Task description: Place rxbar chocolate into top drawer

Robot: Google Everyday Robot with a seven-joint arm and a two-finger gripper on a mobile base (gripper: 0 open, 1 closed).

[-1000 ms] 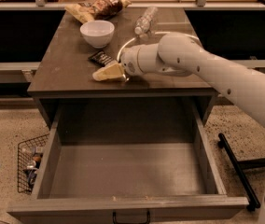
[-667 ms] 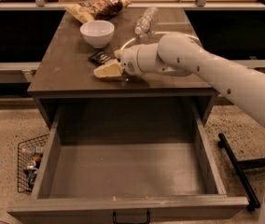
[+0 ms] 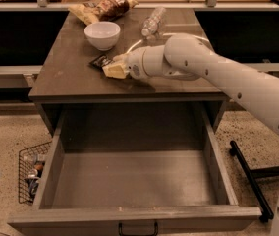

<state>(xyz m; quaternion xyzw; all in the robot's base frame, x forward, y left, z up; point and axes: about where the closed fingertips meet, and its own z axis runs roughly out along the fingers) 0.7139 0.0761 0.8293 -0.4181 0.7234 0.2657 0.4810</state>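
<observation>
We hold our tool (image 3: 114,69), its width impossible to tell, just beside the snack bar (image 3: 100,61) toward the counter's (image 3: 61,77) front edge, the drawer (image 3: 129,181) open below, ready to receive it.

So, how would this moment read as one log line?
gripper: over brown tabletop, beside small flat black snack bar | bar: lying on tabletop | wide grey box-shaped drawer: open

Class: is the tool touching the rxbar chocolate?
Cannot tell. In the camera view the tool, above the tabletop, overlaps the right end of the rxbar chocolate, hiding any contact or gap.
</observation>
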